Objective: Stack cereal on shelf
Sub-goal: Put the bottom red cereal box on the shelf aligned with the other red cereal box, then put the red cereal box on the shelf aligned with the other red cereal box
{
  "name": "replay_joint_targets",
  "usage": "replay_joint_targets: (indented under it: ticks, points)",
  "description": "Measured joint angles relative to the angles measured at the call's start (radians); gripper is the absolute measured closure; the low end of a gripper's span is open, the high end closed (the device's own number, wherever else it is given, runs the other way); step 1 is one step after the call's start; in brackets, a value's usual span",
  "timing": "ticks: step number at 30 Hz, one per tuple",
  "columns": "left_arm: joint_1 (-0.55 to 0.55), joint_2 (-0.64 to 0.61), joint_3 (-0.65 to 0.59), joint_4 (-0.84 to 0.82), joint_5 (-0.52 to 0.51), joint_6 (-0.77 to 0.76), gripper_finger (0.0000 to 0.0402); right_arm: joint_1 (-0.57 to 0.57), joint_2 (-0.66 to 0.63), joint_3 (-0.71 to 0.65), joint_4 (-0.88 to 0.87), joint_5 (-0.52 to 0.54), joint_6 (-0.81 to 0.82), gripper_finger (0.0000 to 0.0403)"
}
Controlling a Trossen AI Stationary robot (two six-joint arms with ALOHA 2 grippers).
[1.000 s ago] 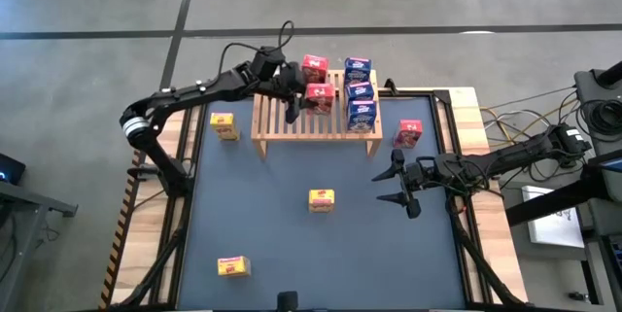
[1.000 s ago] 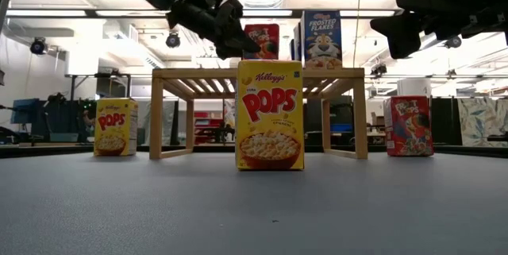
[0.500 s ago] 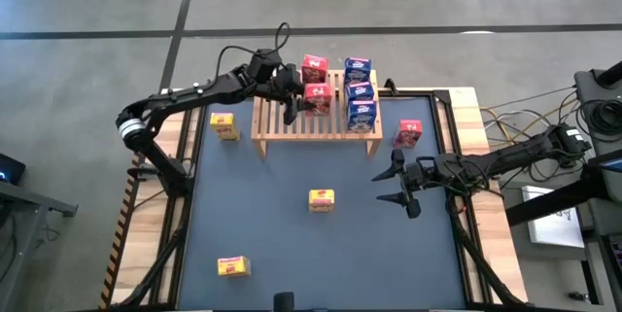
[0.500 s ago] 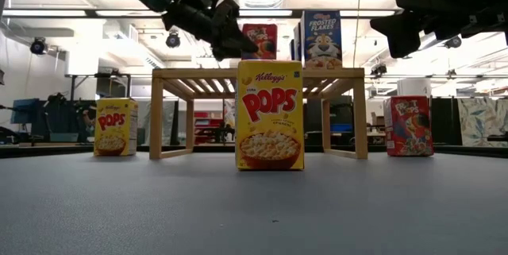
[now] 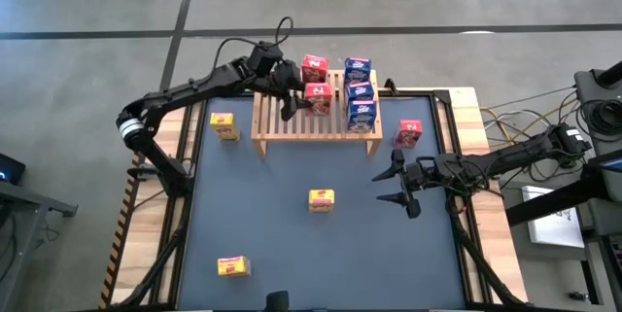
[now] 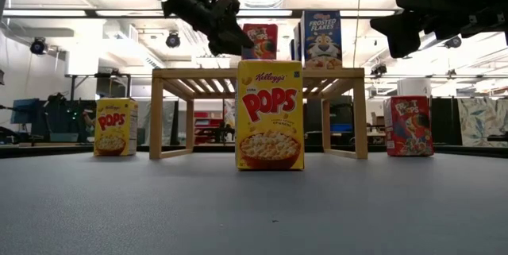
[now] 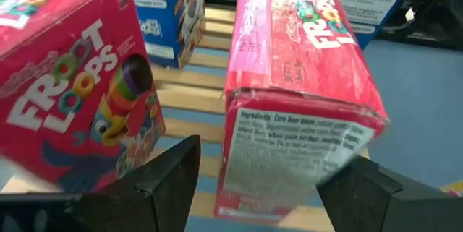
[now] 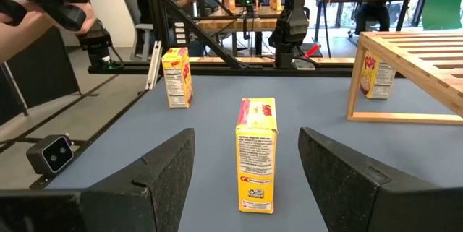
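The shelf (image 5: 292,127), a low light-wood slatted rack, stands at the table's far side. Two red cereal boxes (image 5: 318,98) (image 5: 314,65) and three blue ones (image 5: 360,88) stand on its slats. My left gripper (image 5: 289,104) hovers open over the shelf's left half. In the left wrist view its fingers (image 7: 170,178) stand on either side of the nearer red box (image 7: 296,80), with a gap showing on one side. My right gripper (image 5: 387,185) waits open above the table's right middle, facing a yellow box (image 8: 256,152).
On the dark table stand three yellow boxes: one left of the shelf (image 5: 224,124), one in the middle (image 5: 322,199) and one near the front left (image 5: 232,266). A third red box (image 5: 408,134) stands right of the shelf. Cables and stands lie beyond the right edge.
My left gripper has lifted its fingers a little and tipped them nearer to level beside the red box on the shelf. The boxes have kept still.
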Motion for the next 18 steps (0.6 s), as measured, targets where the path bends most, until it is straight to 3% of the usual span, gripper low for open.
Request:
replay_joint_targets:
  ticks: [8, 18]
  points:
    - [0.0, -0.045, 0.06, -0.167, -0.074, 0.013, 0.0164, 0.0, 0.0, 0.0, 0.0, 0.0, 0.001, 0.0168]
    - [-0.047, -0.296, -0.009, -0.269, -0.184, -0.052, 0.0178, 0.0, 0.0, 0.0, 0.004, 0.0, -0.016, 0.0168]
